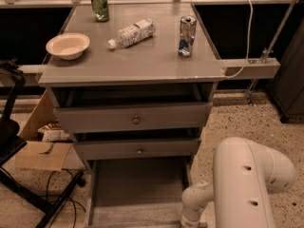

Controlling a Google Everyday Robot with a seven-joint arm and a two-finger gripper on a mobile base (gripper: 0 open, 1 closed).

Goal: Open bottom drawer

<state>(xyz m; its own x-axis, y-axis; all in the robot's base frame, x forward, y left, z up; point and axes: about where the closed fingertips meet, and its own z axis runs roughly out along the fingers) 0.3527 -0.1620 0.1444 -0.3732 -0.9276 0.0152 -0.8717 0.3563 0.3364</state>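
The bottom drawer [137, 189] of the grey metal cabinet stands pulled far out, and its plain grey inside shows. Its front and knob are cut off by the lower edge of the view. Above it are the mid-sized drawer front [137, 148] and the tallest drawer front [135, 118], each with a small round knob and each slightly ajar. My white arm [247, 184] reaches in from the lower right. My gripper [190, 223] is at the very bottom edge, by the front right corner of the open drawer, mostly cut off.
On the cabinet top are a white bowl [68, 45], a green can [99, 4], a plastic bottle lying on its side [132, 32] and a tall can [187, 36]. Cardboard [42, 153] and cables lie on the floor at the left, beside a black frame [12, 127].
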